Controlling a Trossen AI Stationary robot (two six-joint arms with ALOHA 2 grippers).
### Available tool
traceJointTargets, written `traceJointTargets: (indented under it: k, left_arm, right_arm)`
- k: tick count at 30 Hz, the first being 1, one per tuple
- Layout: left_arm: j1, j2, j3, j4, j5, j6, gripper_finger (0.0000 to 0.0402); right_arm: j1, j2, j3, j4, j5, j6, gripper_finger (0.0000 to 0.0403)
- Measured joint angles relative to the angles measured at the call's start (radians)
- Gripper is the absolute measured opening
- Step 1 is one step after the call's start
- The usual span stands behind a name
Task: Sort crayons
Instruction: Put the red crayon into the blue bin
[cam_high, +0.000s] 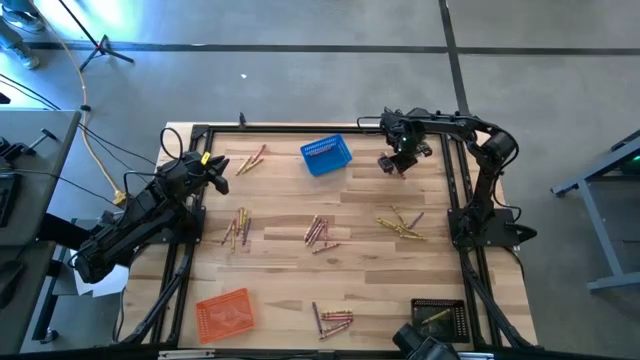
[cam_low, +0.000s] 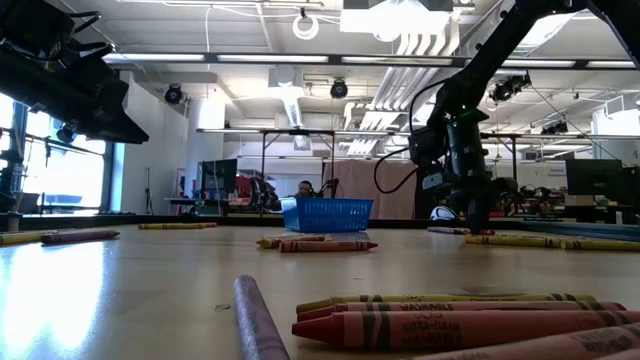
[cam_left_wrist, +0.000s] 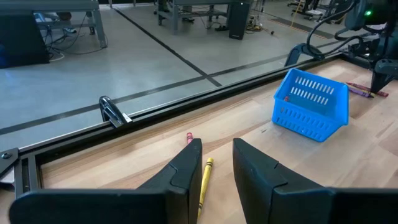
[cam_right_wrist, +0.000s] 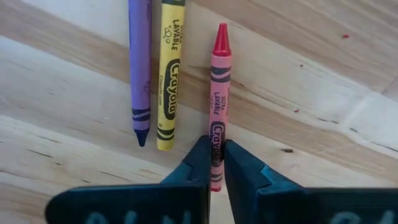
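Crayons lie in loose groups on the wooden table (cam_high: 280, 270). My right gripper (cam_high: 397, 163) is at the far right, down at the tabletop in the low view (cam_low: 474, 222), and shut on a red crayon (cam_right_wrist: 219, 93). A purple crayon (cam_right_wrist: 140, 68) and a yellow crayon (cam_right_wrist: 168, 74) lie flat beside it. My left gripper (cam_high: 218, 170) is open and empty at the far left, above the table. A yellow crayon (cam_left_wrist: 205, 177) lies on the table below its fingers, a red crayon tip (cam_left_wrist: 188, 135) beside it. My right gripper pinches the red crayon's two long sides (cam_right_wrist: 216, 138) between its two fingertips, toward the crayon's flat end. The fingers come from above, pointing down. The crayon is level and its pointed tip (cam_right_wrist: 221, 32) sticks out beyond the fingers. I cannot tell whether it is lifted off the wood.
A blue mesh basket (cam_high: 326, 155) stands at the far middle, an orange one (cam_high: 222, 312) near left, a black one (cam_high: 438, 318) near right. Crayon groups lie at the left (cam_high: 238, 228), middle (cam_high: 320, 232), right (cam_high: 402, 225) and near edge (cam_high: 332, 320). A black frame rail (cam_left_wrist: 186, 102) borders the table.
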Motion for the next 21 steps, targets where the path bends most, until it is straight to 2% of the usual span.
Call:
traceJointTargets:
  k: [8, 14, 21]
  left_arm:
    - [0.0, 0.0, 0.0, 0.0, 0.0, 0.0, 0.0076]
    - [0.0, 0.0, 0.0, 0.0, 0.0, 0.0, 0.0076]
    - [0.0, 0.0, 0.0, 0.001, 0.0, 0.0, 0.0076]
  right_arm:
    - [0.002, -0.044, 0.0, -0.021, -0.043, -0.024, 0.0009]
    - [0.002, -0.143, 0.031, -0.027, -0.1, -0.041, 0.0005]
    - [0.021, -0.274, 0.081, -0.02, -0.106, -0.032, 0.0004]
